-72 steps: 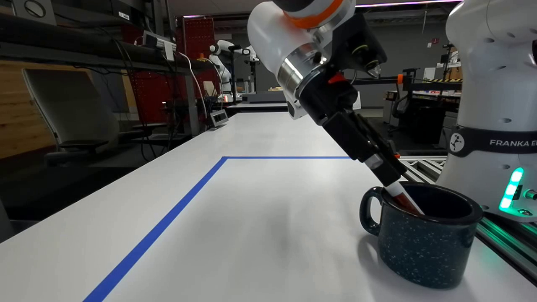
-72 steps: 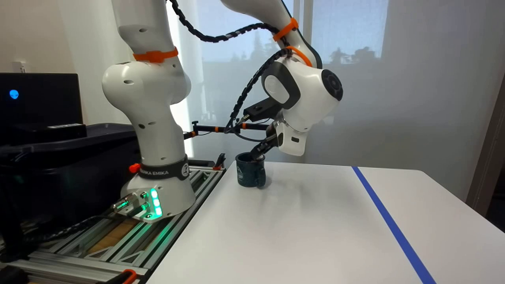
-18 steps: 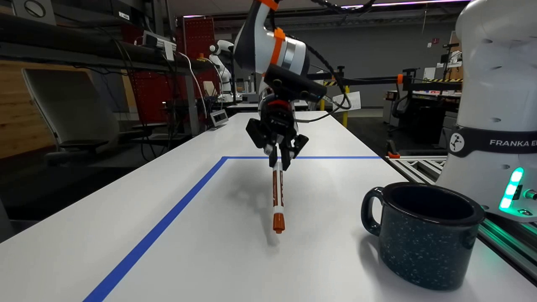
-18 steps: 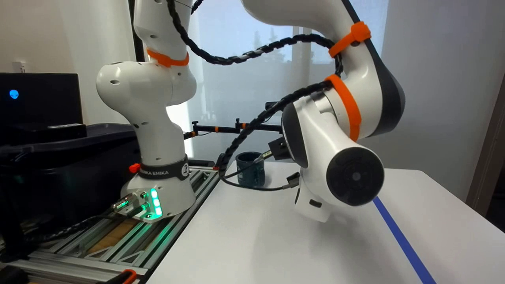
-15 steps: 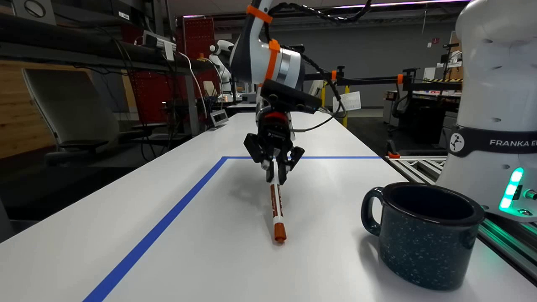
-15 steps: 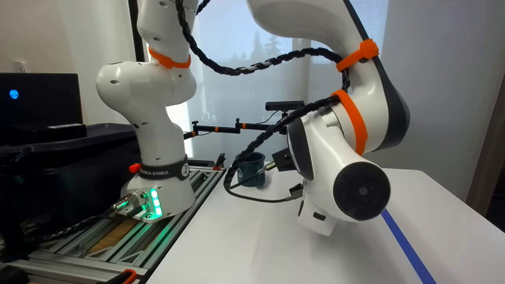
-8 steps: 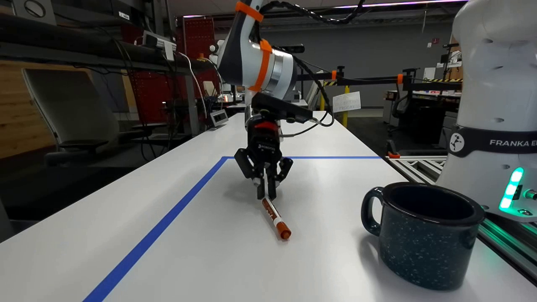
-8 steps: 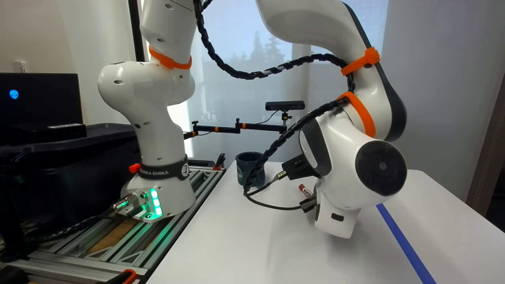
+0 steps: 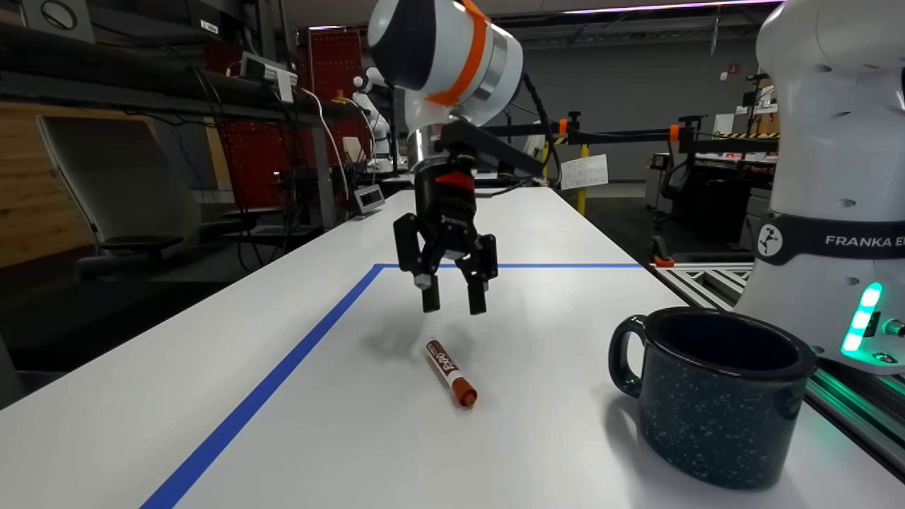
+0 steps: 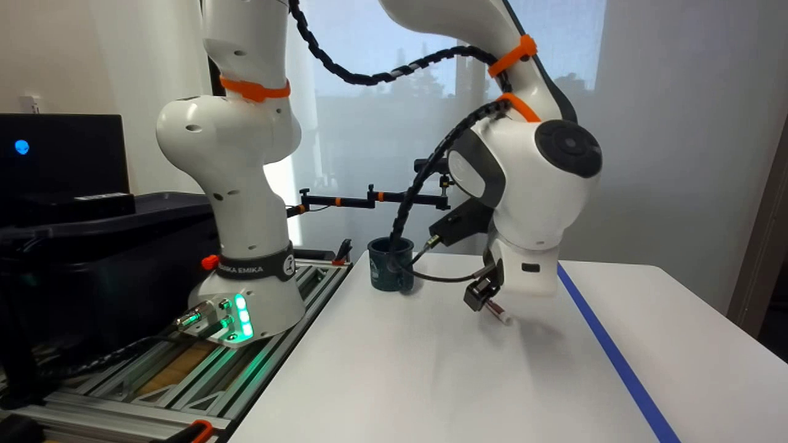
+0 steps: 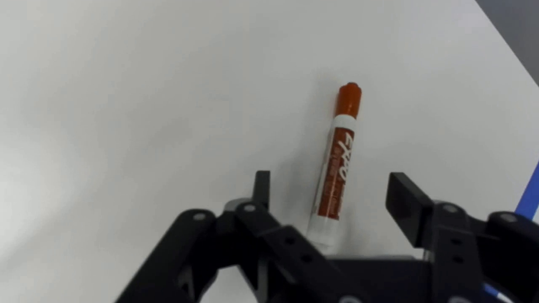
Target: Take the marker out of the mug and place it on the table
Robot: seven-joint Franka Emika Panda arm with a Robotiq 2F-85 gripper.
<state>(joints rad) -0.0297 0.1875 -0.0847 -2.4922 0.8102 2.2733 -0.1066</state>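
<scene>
Pale daylight through the window (image 10: 369, 37); soft shadows on the table (image 9: 551, 375); left-edge glare in wrist view.

Marker (image 11: 337, 168) – rust-red and white, mug (image 9: 717, 417) – speckled dark blue, white table (image 9: 537, 438)

Premises: a robotics laboratory. In both exterior views a white arm (image 10: 234, 135) marked FRANKA stands on a metal-profile frame (image 10: 129, 413) along one long edge of the bench (image 9: 318, 438). Blue tape (image 9: 285, 367) runs inside the opposite edge. In an exterior view, a grey chair (image 9: 117, 177) and red perforated panel (image 9: 336, 63) stand past that edge, a second white arm (image 9: 380, 127) beyond the far corner.
</scene>
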